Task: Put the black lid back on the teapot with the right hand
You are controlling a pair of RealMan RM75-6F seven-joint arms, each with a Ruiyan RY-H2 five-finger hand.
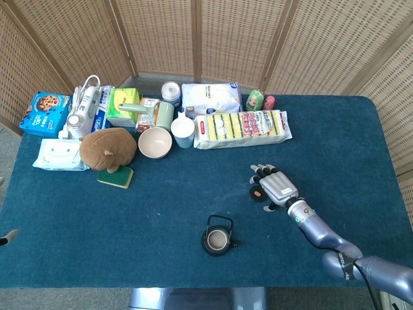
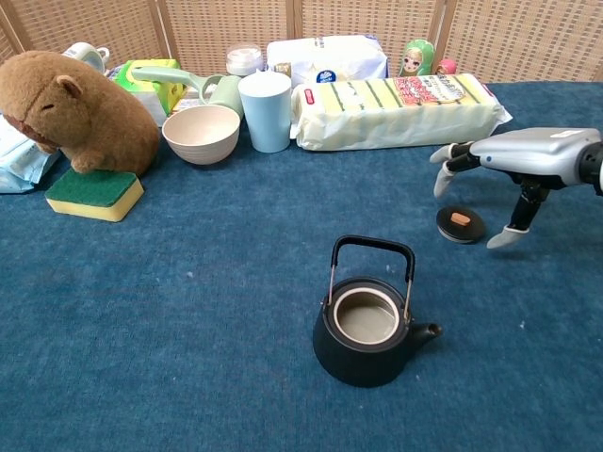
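You are working at a staged test bench, not a lived-in room: a table (image 1: 97, 213) under blue felt, hemmed by woven wicker screens (image 1: 193, 39) across the frame's top, with assorted household goods lined up upper left, including a plush capybara (image 1: 106, 148).

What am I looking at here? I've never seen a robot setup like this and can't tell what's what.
These are two cameras on one robot. The head view looks down at the blue table; the chest view looks down at it from closer in. The silver thing is the robot's right hand, a metal hand with fingers on a jointed arm. It is low beside the small black lid, fingers spread, holding nothing. The open black teapot stands nearer the robot, waiting for that lid. Along the far edge sit a plush animal on a sponge, a bowl, a cup and a pack of yellow sponges. The left hand barely shows.
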